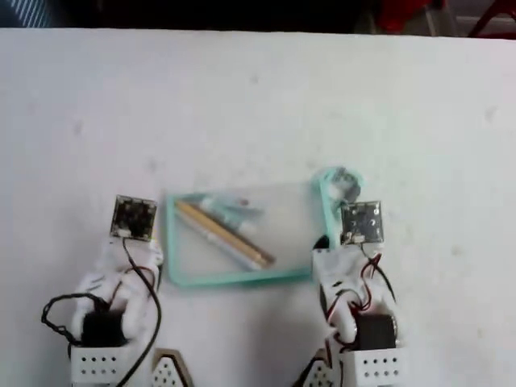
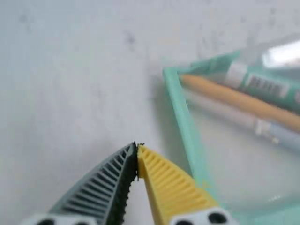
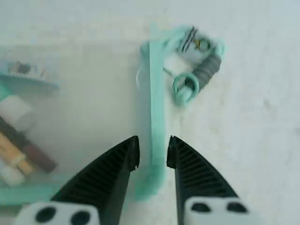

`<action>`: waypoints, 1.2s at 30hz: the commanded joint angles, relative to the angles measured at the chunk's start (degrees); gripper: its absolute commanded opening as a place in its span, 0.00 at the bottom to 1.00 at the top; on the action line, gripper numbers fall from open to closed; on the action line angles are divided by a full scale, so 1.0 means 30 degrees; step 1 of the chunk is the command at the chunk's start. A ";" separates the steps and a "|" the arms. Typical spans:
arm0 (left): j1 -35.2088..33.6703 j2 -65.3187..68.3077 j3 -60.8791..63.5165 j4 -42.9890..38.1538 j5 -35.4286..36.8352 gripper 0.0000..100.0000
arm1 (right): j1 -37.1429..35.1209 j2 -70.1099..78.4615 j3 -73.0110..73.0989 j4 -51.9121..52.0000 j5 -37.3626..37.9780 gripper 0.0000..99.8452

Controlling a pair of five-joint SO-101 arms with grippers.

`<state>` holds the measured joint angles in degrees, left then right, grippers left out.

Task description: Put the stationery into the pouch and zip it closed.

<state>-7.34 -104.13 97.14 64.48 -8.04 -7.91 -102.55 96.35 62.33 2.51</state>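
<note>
My right gripper [image 3: 153, 143] is open just a crack. Its ribbed black jaws sit either side of the teal edge band [image 3: 157, 103] of the pouch [image 1: 290, 230], straddling it and pinching nothing that I can see. My left gripper [image 2: 137, 149] is closed tip to tip, grey jaw on yellow, empty, and sits low over the bench [image 1: 258, 97] just beside the pouch's opposite edge.

The pouch lies flat between my two arms. The stationery is inside: a yellow pencil [image 1: 226, 234] and pale pens [image 2: 262, 83] show through the clear wall. The zip pull [image 3: 185, 86] lies at the far corner, near my right gripper, a small teal ring on a grey barrel with a tag. I can't tell if the zip is run shut.

Here's the worry: nothing is anchoring this pouch. It looks like slick, floppy clear plastic on a smooth white bench, so a tug on the pull could drag the whole thing along instead of moving the slider. That band is thin and flat and could slide out from between my jaws. The ring is tiny and loose, so it's easy to miss or flick aside. The pencil and pens are long, round and smooth, so tilt the pouch with any gap open and they could roll out.
</note>
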 commanded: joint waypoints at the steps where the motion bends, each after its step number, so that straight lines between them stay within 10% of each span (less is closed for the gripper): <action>1: -0.0161 -0.0190 -0.0029 0.2462 -0.0117 0.02 | -0.0073 -0.0132 0.0176 0.2740 -0.0176 0.10; 36: -0.0132 -0.0190 -0.0029 0.3106 -0.0117 0.02 | -0.0073 -0.0132 0.0176 0.3385 -0.0059 0.10</action>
<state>-7.34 -104.22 97.14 73.36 -8.04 -7.82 -102.55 96.35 72.18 2.51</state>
